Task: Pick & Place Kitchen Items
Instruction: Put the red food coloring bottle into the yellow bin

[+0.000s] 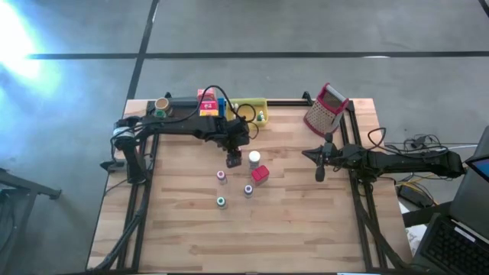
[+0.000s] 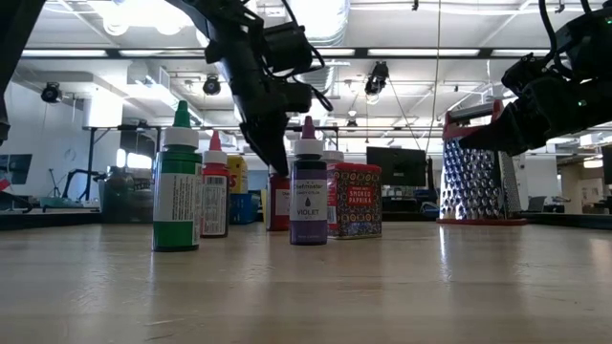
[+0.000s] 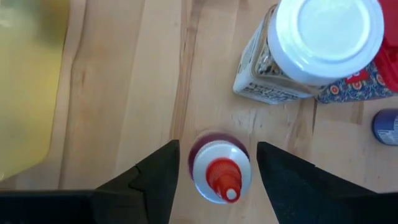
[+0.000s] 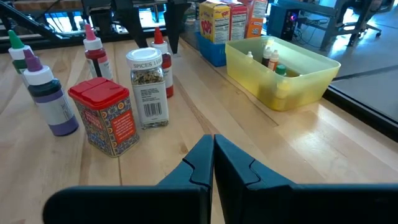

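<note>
Six loose kitchen items sat mid-tabletop (image 1: 306,229): four small dropper bottles, one spice jar (image 4: 148,88) with a white lid, and one red paprika tin (image 4: 104,116). The left gripper (image 3: 214,171) hung straight over the red-capped bottle (image 3: 221,176), fingers spread wide on either side and not touching it. The violet bottle (image 2: 308,186) and green bottle (image 2: 178,182) stood upright closer to the front. The right gripper (image 4: 212,163) waited off by the grater (image 1: 325,110), fingers pressed together and empty. The yellow tray (image 4: 283,71) held a few more tiny bottles, count hard to make out.
</note>
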